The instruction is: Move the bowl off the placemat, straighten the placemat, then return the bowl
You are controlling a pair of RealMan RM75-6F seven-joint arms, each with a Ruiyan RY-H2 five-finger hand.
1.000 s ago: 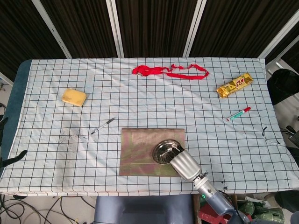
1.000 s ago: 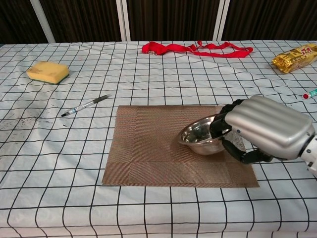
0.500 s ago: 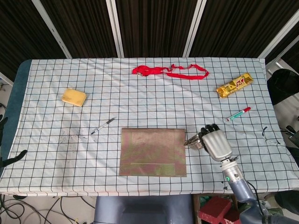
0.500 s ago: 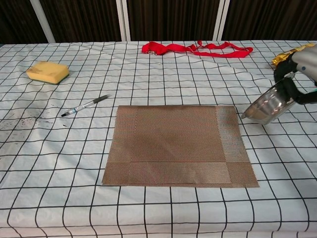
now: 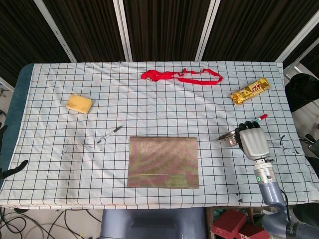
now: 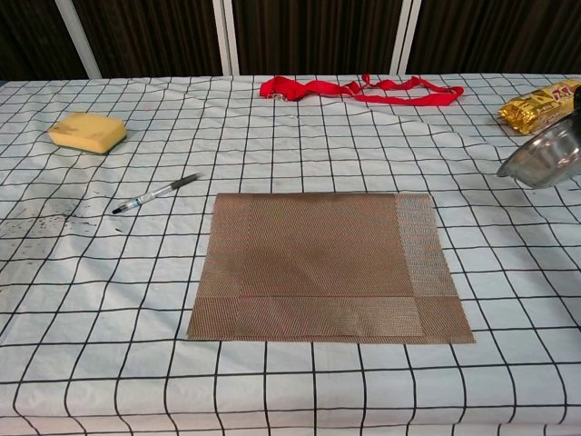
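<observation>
One bowl (image 5: 229, 139), one placemat (image 5: 163, 162), one sponge (image 5: 79, 103), one black pen (image 5: 110, 134), one red strap (image 5: 181, 76), one gold snack packet (image 5: 249, 90) and one red-and-green marker (image 5: 259, 118) are on show, with both hands in sight, the left only by its fingers.

The right hand grips the bowl by its rim, fingers curled over the edge, and holds it tilted above the checked tablecloth (image 5: 45, 164), at 3 o'clock from the placemat and well apart from it. In the chest view the bowl (image 6: 542, 157) sits at the right border of the picture, clearly off the cloth, with the snack packet (image 6: 538, 103) just past it toward 12 o'clock. The left hand's fingers show at the left edge of the head view.

The placemat (image 6: 318, 263) lies bare near the table's 6 o'clock edge, its sides roughly in line with the grid. Open cloth runs all round it: the pen (image 6: 156, 193) is the nearest thing, at 10 o'clock, the sponge (image 6: 87, 132) further out the same way, and the strap (image 6: 359, 89) far off at 12 o'clock. The marker lies just beyond the hand's fingertips, toward 1 o'clock.

A second ago the bowl rested on the placemat's right part with the hand closed round it; half a second ago it was lifted just past the mat's right edge; now it has travelled further to 3 o'clock. The placemat has not shifted.
</observation>
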